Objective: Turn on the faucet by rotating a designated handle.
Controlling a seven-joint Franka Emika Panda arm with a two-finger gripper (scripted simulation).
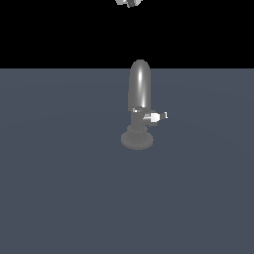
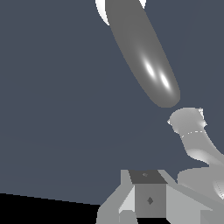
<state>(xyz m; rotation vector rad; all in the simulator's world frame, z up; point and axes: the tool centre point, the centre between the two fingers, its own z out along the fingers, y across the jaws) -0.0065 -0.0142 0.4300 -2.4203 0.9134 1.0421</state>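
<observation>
The grey faucet [image 1: 140, 87] stands upright mid-floor in the exterior view, with a tall glossy bullet-shaped spout, a short neck and a round disc base [image 1: 137, 140]. The small white-silver handle [image 1: 157, 117] sticks out sideways from the neck toward the exterior view's right. Only a pale scrap of my gripper [image 1: 130, 2] shows at the top edge, high above the spout and well clear of it. In the wrist view the spout [image 2: 144, 57] runs as a long grey shape. A white sliver [image 2: 102, 11] shows beside it; I cannot tell if that is the handle.
The faucet stands on a flat blue-grey floor [image 1: 59, 188] against a black background. In the wrist view, grey blocky and tubular parts [image 2: 146, 197] sit at one edge; I cannot tell what they are.
</observation>
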